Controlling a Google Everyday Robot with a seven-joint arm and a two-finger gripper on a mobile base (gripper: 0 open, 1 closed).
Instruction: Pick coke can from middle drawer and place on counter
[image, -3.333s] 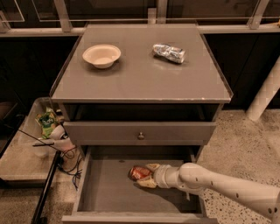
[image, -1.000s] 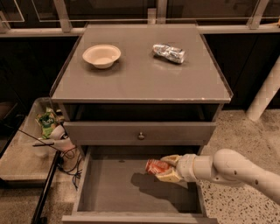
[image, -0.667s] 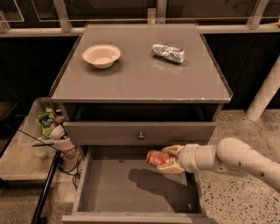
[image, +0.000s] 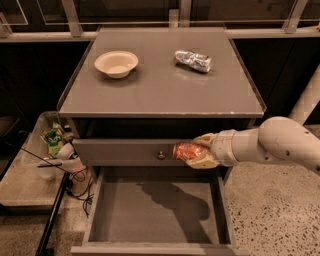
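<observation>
My gripper (image: 196, 151) is shut on the red coke can (image: 186, 151) and holds it lying sideways in the air. It hangs above the open middle drawer (image: 125, 210), in front of the closed grey drawer front with the small knob (image: 161, 155). The drawer's flat grey floor holds nothing but the arm's shadow. The grey counter (image: 160, 87) lies above and behind the can. My white arm (image: 272, 145) reaches in from the right.
On the counter stand a cream bowl (image: 116, 63) at the back left and a crinkled silver can (image: 193, 60) at the back right. A low side table (image: 30, 172) with clutter and cables stands left of the cabinet. A white post (image: 307, 97) is at the right.
The gripper has lifted the coke can off the drawer floor and carried it up and to the right, to the height of the closed drawer front.
</observation>
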